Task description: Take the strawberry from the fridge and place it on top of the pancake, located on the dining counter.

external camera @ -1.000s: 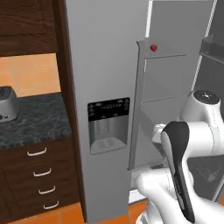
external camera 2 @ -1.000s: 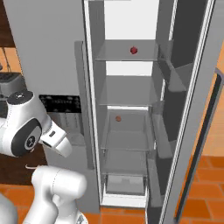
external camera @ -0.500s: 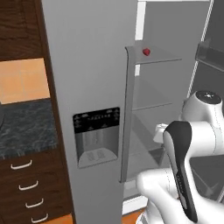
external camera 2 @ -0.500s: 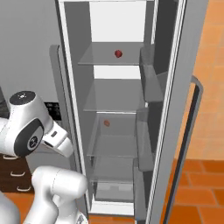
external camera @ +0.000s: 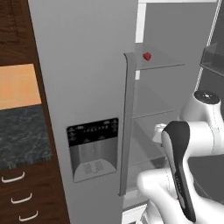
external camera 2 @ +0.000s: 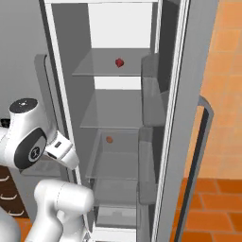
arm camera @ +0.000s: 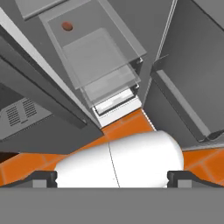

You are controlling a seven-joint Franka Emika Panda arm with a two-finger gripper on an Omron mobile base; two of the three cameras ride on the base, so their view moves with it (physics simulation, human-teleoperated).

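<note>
The fridge [external camera: 87,65] is light grey; its left door with the black dispenser [external camera: 92,135] is closed and its right door [external camera 2: 177,118] stands open. The strawberry [external camera: 147,56] is a tiny red berry lying on the upper glass shelf [external camera 2: 119,62]. My arm is folded in front of the fridge's lower half, well below the berry. In the hand view my gripper [arm camera: 113,178] is open with nothing between its far-apart fingertips [arm camera: 43,177], and it looks down at the fridge's lower shelves and drawer. The pancake and the dining counter are out of view.
A small brown round item [external camera 2: 109,140] lies on a lower glass shelf, also seen from the hand [arm camera: 67,26]. Door bins [external camera 2: 151,94] line the open door. Dark wood drawers [external camera: 17,192] and a dark counter [external camera: 19,135] stand left of the fridge. The floor is orange tile [external camera 2: 208,208].
The whole picture has shifted left and the fridge looms larger: the base has driven right and closer. The arm keeps its pose and the gripper stays open.
</note>
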